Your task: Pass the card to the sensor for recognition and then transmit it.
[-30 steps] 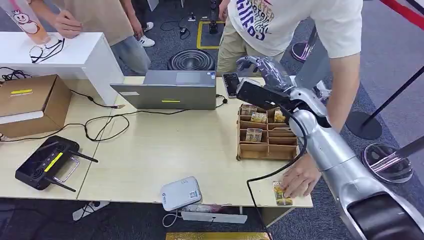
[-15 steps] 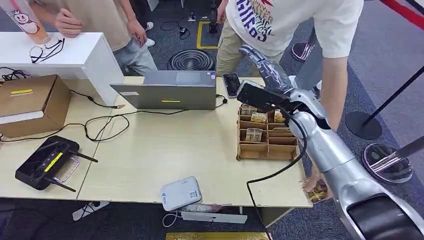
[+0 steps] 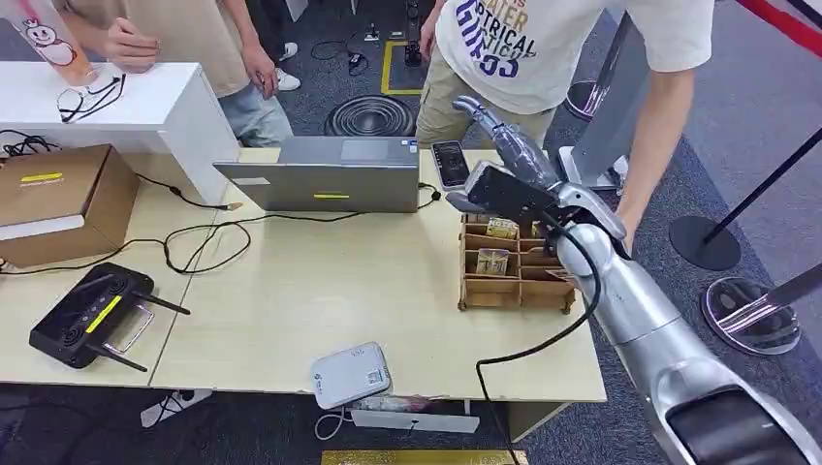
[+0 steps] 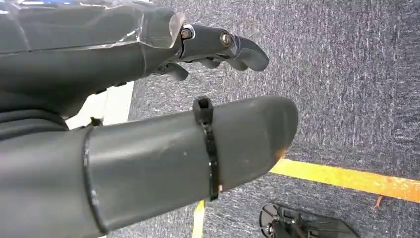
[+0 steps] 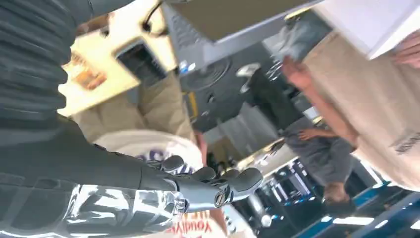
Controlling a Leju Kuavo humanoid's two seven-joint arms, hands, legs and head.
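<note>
Your right hand (image 3: 504,160) is still raised above the far side of the wooden rack (image 3: 517,266), fingers spread and empty; the person's hand has left the surface (image 3: 320,291), so no card is gripped.

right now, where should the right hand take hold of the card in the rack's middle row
Probably by its top edge, from above: the card stands upright in the wooden rack, with slot walls covering its lower part.
</note>
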